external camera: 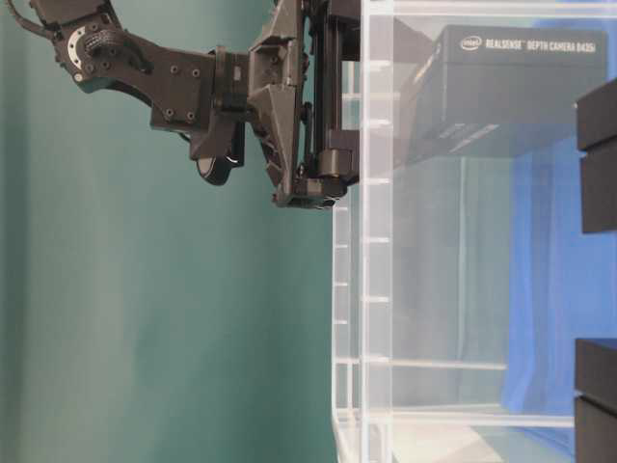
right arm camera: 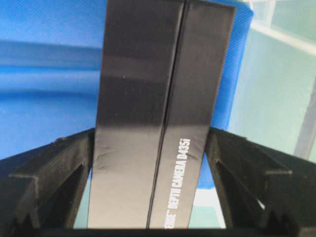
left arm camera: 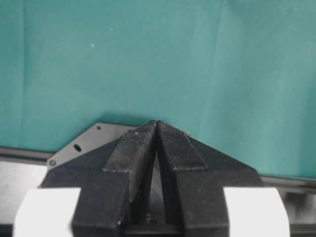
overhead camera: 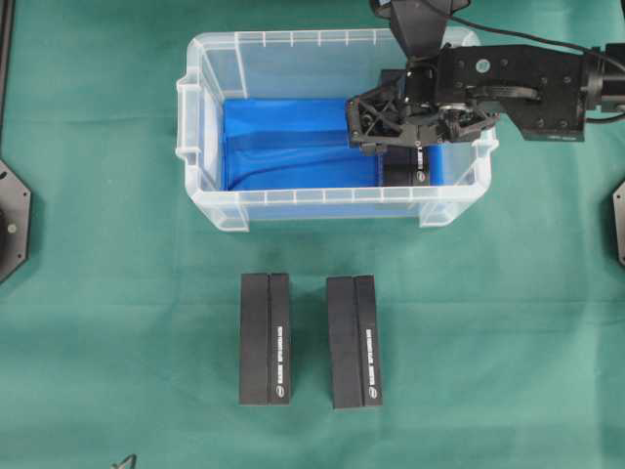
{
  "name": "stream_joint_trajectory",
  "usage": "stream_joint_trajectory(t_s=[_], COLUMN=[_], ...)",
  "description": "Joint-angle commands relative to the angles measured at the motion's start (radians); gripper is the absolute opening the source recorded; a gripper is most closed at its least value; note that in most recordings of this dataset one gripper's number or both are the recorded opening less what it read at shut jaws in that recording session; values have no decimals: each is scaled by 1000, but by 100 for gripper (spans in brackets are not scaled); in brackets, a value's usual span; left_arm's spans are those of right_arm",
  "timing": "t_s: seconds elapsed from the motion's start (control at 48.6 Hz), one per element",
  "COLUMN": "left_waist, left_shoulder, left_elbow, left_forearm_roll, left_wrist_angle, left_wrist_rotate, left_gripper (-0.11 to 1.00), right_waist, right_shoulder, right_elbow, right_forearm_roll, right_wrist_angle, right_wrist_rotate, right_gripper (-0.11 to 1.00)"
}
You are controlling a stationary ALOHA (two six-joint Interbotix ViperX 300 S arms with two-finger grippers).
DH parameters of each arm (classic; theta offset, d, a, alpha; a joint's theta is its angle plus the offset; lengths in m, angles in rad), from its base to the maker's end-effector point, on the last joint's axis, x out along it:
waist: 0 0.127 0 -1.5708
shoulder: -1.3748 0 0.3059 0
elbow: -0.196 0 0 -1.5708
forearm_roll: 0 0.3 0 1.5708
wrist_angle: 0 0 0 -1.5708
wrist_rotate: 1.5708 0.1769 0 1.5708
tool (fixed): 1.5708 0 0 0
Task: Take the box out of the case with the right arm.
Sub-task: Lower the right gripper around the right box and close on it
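The box is black with white "DEPTH CAMERA D435i" lettering. It lies on a long narrow side at the right end of the case, a clear bin with a blue sheet on its floor. My right gripper points down into the case, open wide. In the right wrist view the box fills the space between the fingers of the right gripper, whose tips sit close against its two long sides. Seen through the case wall, the box is below the rim. The left gripper is shut and empty over green cloth.
Two more black boxes lie side by side on the green cloth in front of the case. Black arm base plates sit at the left and right table edges. The right arm's beam reaches in from the right.
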Motion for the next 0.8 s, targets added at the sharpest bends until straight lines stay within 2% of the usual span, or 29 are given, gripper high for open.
stream_joint_trajectory(t_s=[0.0, 0.226, 0.35, 0.782], left_waist=[-2, -2, -2, -2], left_shoulder=[6, 5, 5, -2], left_elbow=[-11, -9, -9, -6], left_forearm_roll=[2, 3, 3, 3], left_wrist_angle=[-6, -5, -5, -5], left_wrist_rotate=[5, 6, 8, 8], left_gripper=[2, 2, 2, 2], right_waist=[-3, -3, -3, 0], right_shoulder=[-2, -2, -2, -2], right_elbow=[3, -3, -8, -32], right_forearm_roll=[3, 3, 3, 0], right_wrist_angle=[-9, -9, -2, 17], right_wrist_rotate=[11, 20, 37, 41], right_gripper=[89, 83, 66, 66])
